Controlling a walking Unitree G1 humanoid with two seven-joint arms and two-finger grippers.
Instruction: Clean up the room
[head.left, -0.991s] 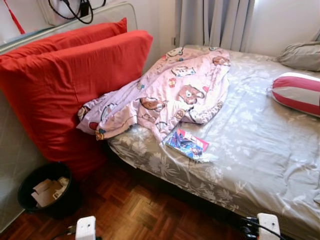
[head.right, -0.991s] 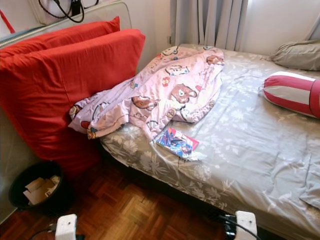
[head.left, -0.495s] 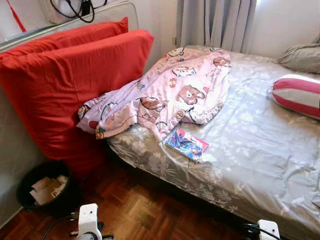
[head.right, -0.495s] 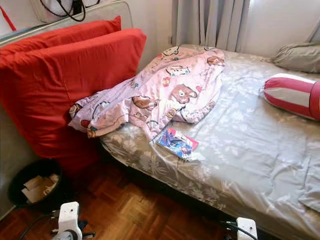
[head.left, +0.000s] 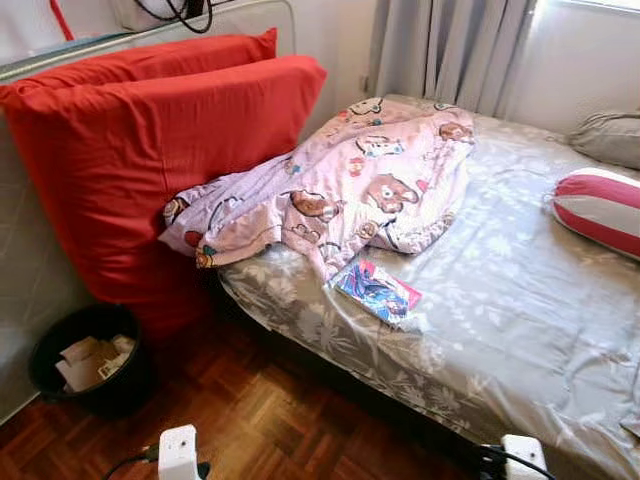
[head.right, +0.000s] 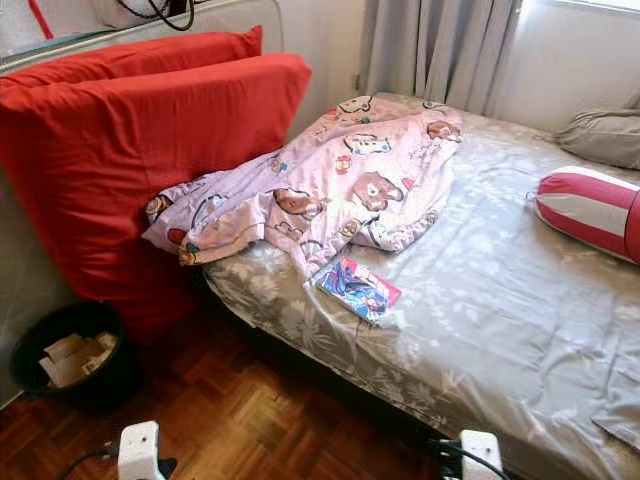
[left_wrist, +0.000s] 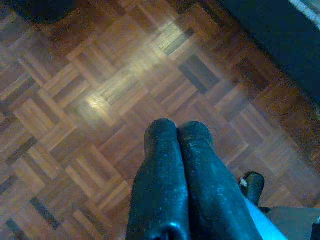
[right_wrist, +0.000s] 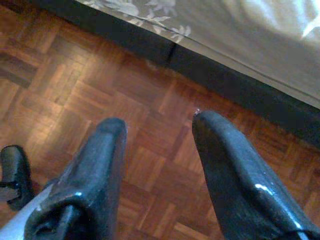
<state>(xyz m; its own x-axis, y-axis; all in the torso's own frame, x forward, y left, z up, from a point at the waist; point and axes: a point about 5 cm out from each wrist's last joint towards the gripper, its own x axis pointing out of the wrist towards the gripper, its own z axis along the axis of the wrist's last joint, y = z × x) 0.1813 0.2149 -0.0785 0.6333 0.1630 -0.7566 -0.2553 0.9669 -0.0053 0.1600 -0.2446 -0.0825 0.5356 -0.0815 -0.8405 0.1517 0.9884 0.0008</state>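
A small blue and red packet (head.left: 377, 292) lies on the grey floral bed sheet (head.left: 520, 300) near the bed's front edge. Just behind it a crumpled pink blanket with bear prints (head.left: 340, 190) hangs over the bed's left corner. A black waste bin (head.left: 85, 360) holding paper scraps stands on the floor at the lower left. Both arms hang low over the parquet. My left gripper (left_wrist: 177, 131) is shut with nothing in it. My right gripper (right_wrist: 159, 124) is open above the floor beside the dark bed base.
Two large red cushions (head.left: 150, 150) lean against the grey wall panel on the left. A red and white striped bolster (head.left: 598, 210) and a grey pillow (head.left: 610, 135) lie at the bed's right. Curtains (head.left: 450, 50) hang behind. Parquet floor (head.left: 270, 420) runs between me and the bed.
The whole picture has shifted slightly, so the camera moved; bed, blanket and packet stay put. The white wrist housings at the bottom edge shifted a little.
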